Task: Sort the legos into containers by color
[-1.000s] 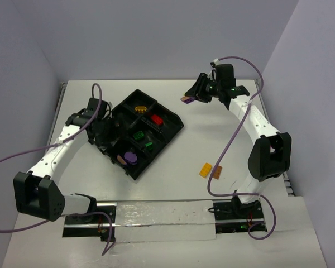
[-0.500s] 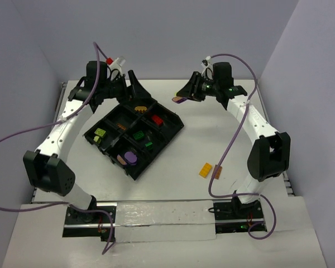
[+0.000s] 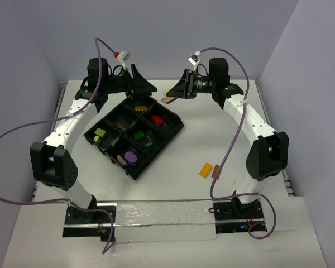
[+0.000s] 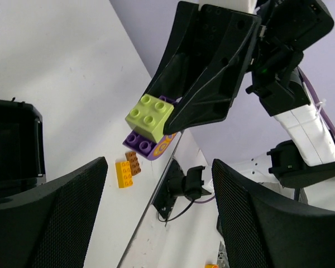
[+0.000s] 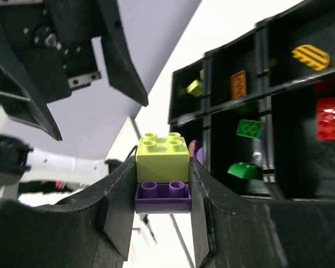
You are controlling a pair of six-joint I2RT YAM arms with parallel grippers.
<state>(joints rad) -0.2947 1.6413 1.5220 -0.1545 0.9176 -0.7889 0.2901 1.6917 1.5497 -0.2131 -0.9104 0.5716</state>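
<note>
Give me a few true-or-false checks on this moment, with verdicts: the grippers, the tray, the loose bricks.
1. The right gripper is shut on a lime brick stacked on a purple brick. True.
2. The left gripper holds a brick. False: it is open and empty.
3. A yellow brick and a brown brick lie on the table, outside the tray. True.
4. The tray is empty. False: it holds a red brick and green bricks, among others.

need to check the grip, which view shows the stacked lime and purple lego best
Right wrist: the lime-on-purple lego fills the centre, clamped between the right fingers, studs clear. Left wrist shows it from farther off, partly hidden by the fingers. Top view gives only a small speck.
</note>
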